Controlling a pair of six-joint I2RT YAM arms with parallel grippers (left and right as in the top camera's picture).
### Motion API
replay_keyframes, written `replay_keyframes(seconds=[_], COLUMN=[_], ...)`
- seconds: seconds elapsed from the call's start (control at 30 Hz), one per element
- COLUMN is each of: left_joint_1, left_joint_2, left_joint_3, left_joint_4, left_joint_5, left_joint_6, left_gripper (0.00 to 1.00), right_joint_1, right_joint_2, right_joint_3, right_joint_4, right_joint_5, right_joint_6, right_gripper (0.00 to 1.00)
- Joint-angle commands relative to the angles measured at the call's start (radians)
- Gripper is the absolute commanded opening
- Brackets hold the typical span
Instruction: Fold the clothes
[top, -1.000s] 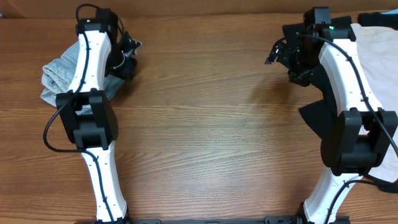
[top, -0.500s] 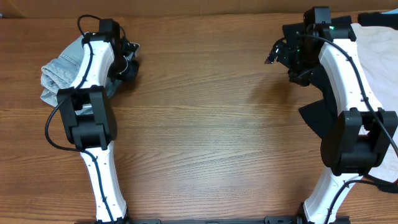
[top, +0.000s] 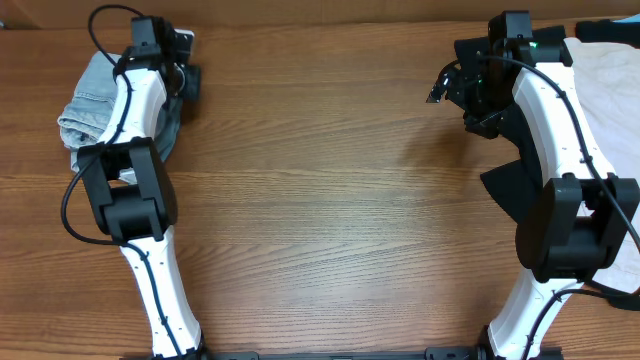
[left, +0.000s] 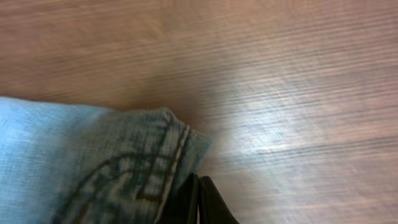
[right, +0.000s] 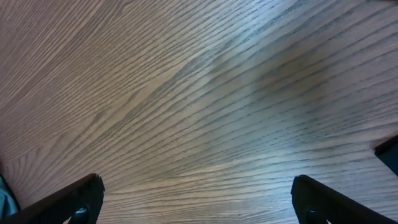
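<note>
Lying bunched at the far-left edge of the surface (top: 330, 200), the denim shorts (top: 85, 100) look unfolded, so folding seems barely begun. The left gripper (left: 199, 199) is pressed together at their corner, the right gripper (right: 196, 193) spread over bare wood. A white garment (top: 610, 90) lies far right.

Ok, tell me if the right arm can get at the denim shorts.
Probably not: the denim shorts lie far left, partly under the left arm, left gripper seemingly shut on their hem; the right gripper hangs open across the table.
</note>
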Motion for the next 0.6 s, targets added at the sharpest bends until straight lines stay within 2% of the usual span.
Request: replay_keyframes(seconds=[0.0, 0.2, 0.47, 0.57], left_joint_1=[0.022, 0.05, 0.077, 0.09], left_joint_2=[0.012, -0.019, -0.116, -0.124], left_joint_3=[-0.004, 0.051, 0.313, 0.327], left_joint_4=[0.034, -0.046, -0.445, -0.527], left_joint_5=[-0.058, -0.055, -0.142, -0.181], left_joint_6=[-0.048, -0.162, -0.381, -0.421], left_gripper=[0.04, 0.04, 0.04, 0.04], right_joint_1=[0.0, 0.0, 0.0, 0.0], right_joint_2=[-0.034, -0.034, -0.034, -0.034], right_joint_3=[-0.006, -0.006, -0.006, -0.006], right_joint_4=[0.0, 0.002, 0.0, 0.0], right_joint_5=[0.011, 0.012, 0.022, 0.022], right_joint_6=[-0.003, -0.004, -0.003, -0.004], right_gripper=[1.0, 1.0, 1.0, 1.0])
